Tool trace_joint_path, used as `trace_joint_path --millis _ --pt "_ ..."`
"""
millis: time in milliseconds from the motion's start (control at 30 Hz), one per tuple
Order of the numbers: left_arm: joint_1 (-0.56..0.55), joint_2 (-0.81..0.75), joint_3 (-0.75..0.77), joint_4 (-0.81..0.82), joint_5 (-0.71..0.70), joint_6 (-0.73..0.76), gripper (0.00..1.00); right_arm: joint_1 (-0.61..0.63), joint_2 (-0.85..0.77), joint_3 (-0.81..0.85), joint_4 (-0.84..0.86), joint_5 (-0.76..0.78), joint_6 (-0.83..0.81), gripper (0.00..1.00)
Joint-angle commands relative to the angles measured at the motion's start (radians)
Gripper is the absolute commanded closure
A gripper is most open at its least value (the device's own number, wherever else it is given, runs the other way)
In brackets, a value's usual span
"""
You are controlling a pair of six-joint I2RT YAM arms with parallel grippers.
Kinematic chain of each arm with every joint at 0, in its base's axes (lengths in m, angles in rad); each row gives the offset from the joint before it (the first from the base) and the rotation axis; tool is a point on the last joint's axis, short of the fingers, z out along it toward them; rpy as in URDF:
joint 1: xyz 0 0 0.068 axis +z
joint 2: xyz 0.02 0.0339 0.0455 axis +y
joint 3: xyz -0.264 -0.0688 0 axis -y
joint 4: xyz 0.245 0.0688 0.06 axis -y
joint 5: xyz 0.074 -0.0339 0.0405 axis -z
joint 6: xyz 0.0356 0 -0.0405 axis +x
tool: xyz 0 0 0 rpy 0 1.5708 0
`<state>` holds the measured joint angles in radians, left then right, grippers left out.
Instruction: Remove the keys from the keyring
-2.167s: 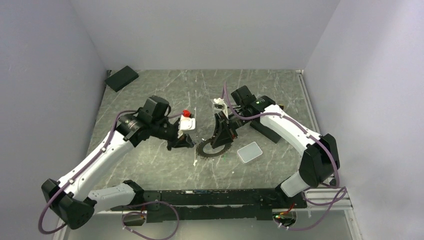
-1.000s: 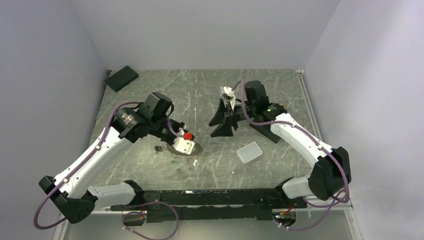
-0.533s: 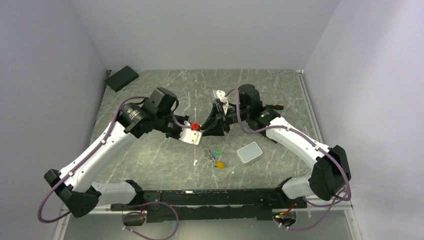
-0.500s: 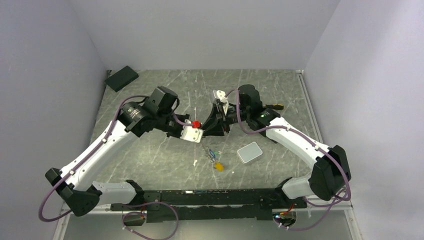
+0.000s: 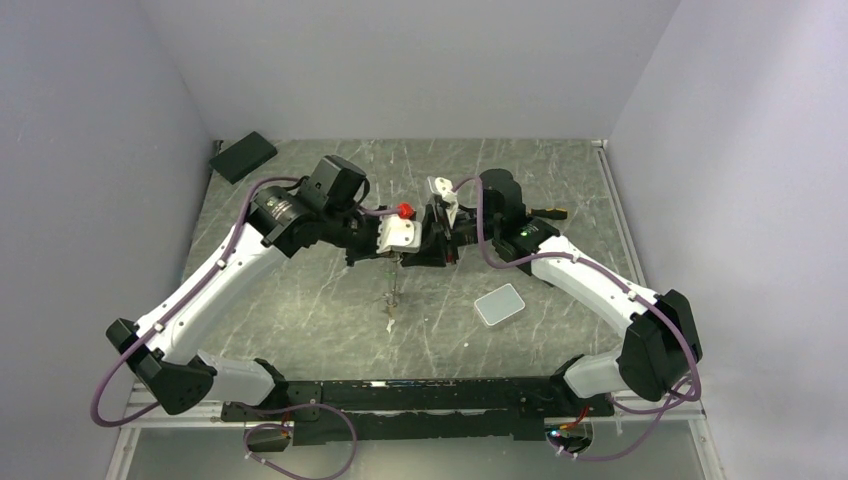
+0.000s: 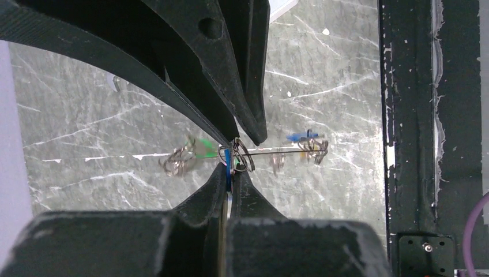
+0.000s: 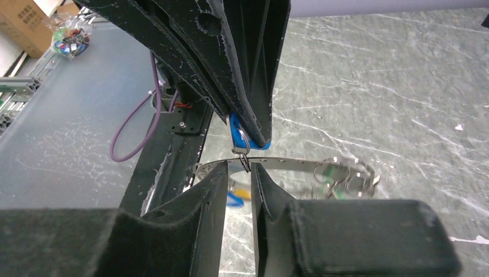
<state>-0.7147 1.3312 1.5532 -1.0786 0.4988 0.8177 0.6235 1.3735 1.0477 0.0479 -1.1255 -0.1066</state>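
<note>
My left gripper (image 5: 397, 252) (image 6: 232, 168) is shut on a blue-tagged key (image 7: 236, 134) held above the table. From that key a small split ring (image 7: 242, 156) links down to the keyring (image 6: 271, 152) (image 7: 288, 163), a thin wire hoop seen edge-on. The other keys (image 6: 179, 160) (image 7: 340, 173), some with green or blue tags, dangle from the hoop (image 5: 393, 292). My right gripper (image 5: 416, 250) (image 7: 238, 168) faces the left one tip to tip. Its jaws stand narrowly apart, with the small split ring between the tips.
A grey rounded square pad (image 5: 499, 304) lies right of the grippers. A black block (image 5: 243, 156) sits at the back left corner. A small white bit (image 5: 389, 325) lies under the hanging keys. The black frame rail (image 6: 435, 115) runs along the near edge.
Both arms have lifted the bunch higher and carried it back a little. The keys still hang in the air. The right jaws have narrowed.
</note>
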Motion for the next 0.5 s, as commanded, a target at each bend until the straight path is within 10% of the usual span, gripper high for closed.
trace_joint_path --millis 0,467 --pt "-0.005 0.001 0.049 0.035 0.029 -0.078 1.00 0.002 -0.009 0.000 0.068 -0.012 0.012 0.77" --pt "-0.005 0.069 0.135 -0.009 -0.033 -0.241 1.00 -0.003 -0.045 0.000 -0.065 -0.007 -0.135 1.00"
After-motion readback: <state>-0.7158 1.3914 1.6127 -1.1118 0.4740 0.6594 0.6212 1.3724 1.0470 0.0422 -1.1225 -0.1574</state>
